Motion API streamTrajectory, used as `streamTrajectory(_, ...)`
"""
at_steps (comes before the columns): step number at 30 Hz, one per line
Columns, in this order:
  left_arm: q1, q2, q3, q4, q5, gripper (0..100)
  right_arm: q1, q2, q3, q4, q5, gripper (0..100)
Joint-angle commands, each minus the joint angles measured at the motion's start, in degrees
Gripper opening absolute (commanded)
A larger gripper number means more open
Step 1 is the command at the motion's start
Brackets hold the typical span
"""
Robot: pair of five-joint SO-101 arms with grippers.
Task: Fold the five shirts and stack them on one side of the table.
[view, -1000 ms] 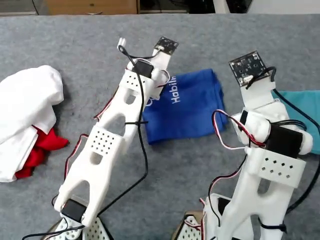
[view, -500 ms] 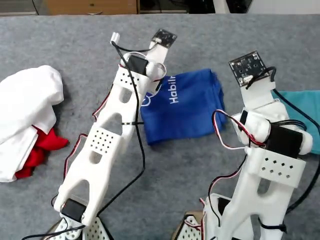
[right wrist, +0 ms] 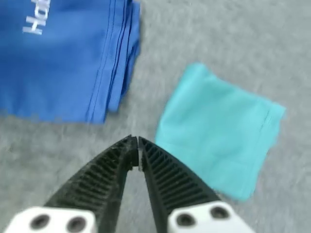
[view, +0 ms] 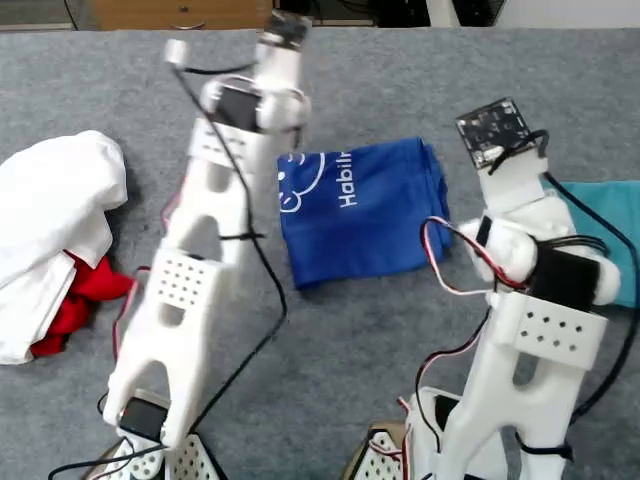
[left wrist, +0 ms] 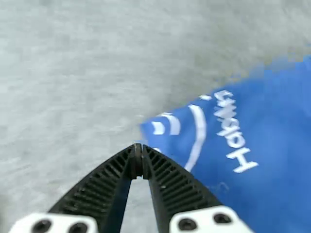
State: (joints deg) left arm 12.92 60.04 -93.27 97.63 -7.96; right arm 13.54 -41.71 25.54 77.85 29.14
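Folded blue shirt flat on the grey table, printed corner just past the tips of the left claw, pressed together on nothing. Folded teal shirt just beside the right claw, likewise closed tip to tip and empty, blue shirt on its other side. Well away from both claws, crumpled white shirt over a red shirt.

A folded blue shirt with white print lies flat in the middle, with a folded teal shirt near its right. Far left, a crumpled white shirt partly covers a red shirt.
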Motion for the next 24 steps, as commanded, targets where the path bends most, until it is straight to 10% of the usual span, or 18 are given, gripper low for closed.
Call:
streamTrajectory(1,-6.15,-5.41,-2.55,3.16,0.26,2,-4.00,1.71,2.42,-5.19,-0.70,2.6)
streamTrajectory(10,-24.00,-10.95,0.35,3.34,-2.46,2,-15.25,21.67,-3.91,-8.26,-5.98,2.6)
streamTrajectory(24,-40.79,-26.07,16.79,3.34,-6.95,2,-12.97,56.13,-22.73,-5.89,-5.45,2.6)
